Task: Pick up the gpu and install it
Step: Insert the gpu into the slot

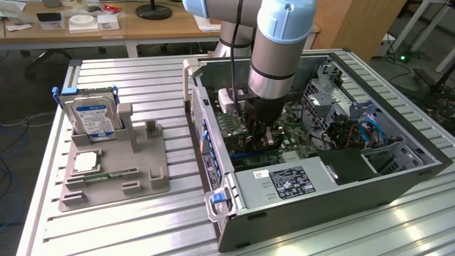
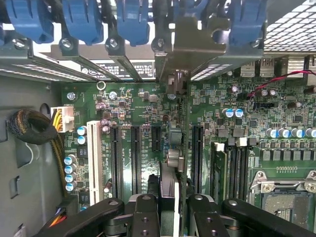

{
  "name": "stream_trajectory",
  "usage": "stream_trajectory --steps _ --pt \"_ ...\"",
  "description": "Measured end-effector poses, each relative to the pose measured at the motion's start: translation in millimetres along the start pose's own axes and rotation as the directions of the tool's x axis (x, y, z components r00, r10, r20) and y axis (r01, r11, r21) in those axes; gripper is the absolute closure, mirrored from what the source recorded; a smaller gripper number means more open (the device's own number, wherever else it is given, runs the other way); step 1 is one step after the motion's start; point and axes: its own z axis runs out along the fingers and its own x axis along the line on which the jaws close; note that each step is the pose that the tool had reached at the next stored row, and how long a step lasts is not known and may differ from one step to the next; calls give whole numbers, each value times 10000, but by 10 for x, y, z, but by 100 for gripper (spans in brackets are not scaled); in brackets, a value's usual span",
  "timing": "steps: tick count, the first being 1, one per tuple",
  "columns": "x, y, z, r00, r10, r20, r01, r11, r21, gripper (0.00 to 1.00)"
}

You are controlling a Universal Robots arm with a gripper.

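Gpu [image 2: 174, 163] standing on edge inside the open computer case [image 1: 299, 213], seen edge-on as a thin dark strip just above the green motherboard [image 2: 133, 108]. Lined up parallel with the long black expansion slots [image 2: 136, 158], far end reaching toward the row of blue retaining clips [image 2: 131, 19] at the case wall. Depth of seating in any slot: not possible to tell.

Held by the gripper [image 2: 173, 202], narrowed onto the card, one of the black fingers [image 2: 145, 215] pressed against each side. Arm reaching straight down into the case in the exterior view.

Judged from its look: light, rigid, thin and easily damaged. Likely to resist bending only a little, with small parts on its faces. Best gripped across the grey cooler, as here, clear of the contact edge. Any push downward probably needs to be even and square to the slot, since a tilt could strain the card or the socket.

Further out, on the exterior view's left: a grey holder tray [image 1: 142, 181] on the slatted metal desk [image 1: 142, 74], carrying an upright silver hard drive [image 1: 92, 117] with a blue label and a narrow green memory stick [image 1: 106, 174] standing on its long edge.
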Motion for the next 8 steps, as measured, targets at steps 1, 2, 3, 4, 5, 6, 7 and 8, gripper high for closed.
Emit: stream_trajectory --steps 1,2,3,4,5,6,7,8 --pt "-2 0 0 10000 0 -1 0 10000 0 72" --pt "-4 0 1 10000 0 -1 0 10000 0 72" --pt "-6 1 2 10000 0 -1 0 10000 -1 72" --pt "-8 0 2 10000 0 -1 0 10000 0 72" --pt "-9 1 3 10000 0 -1 0 10000 0 72" --pt "-12 1 6 10000 0 -1 0 10000 0 72" --pt "-13 2 8 10000 0 -3 0 10000 -1 72" --pt "-14 2 9 10000 0 -3 0 10000 -2 72"
